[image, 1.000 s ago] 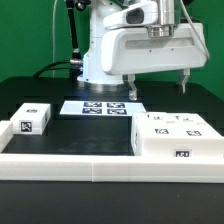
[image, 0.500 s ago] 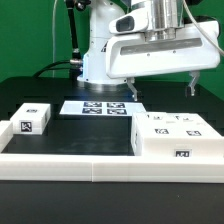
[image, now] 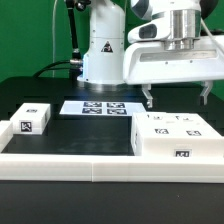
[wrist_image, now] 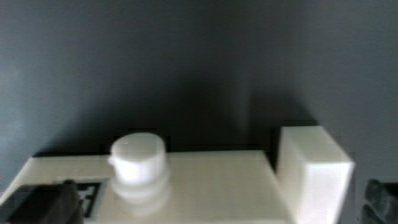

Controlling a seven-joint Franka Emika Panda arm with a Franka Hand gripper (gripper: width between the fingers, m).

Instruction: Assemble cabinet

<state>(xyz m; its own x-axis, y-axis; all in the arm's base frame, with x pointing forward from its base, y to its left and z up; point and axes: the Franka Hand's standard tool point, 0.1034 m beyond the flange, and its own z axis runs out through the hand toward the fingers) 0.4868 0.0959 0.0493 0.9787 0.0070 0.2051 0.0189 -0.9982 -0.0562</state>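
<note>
Well off from the pincer toward the exterior view's left, a single small white block lies on the black worktop (image: 95,135). One square tag on it faces the camera.

Nearer the pincer, and still on its exterior-view left, the marker board (image: 100,107) lies flat in front of the arm's white base (image: 103,55).

The pincer (image: 178,96) hangs with its fingers (image: 148,98) pointing straight down. It is released: the jaws are spread wide with nothing between them, and the tips are clear of every part.

Directly beneath the pincer, and apart from it, the cabinet body (image: 175,135) lies flat on the worktop. Its long axis runs across the exterior view from left to right, parallel to the low border rail (image: 70,160) in front of it. Its broad tagged face points upward, and a narrower face with one tag points toward the camera. The line between the two fingers runs along this same long axis.

From the wrist view, in soft focus, a rounded white stub (wrist_image: 137,160) and a squared white block (wrist_image: 311,170) rise from a pale surface against the dark worktop. Which cabinet part they belong to cannot be told.
</note>
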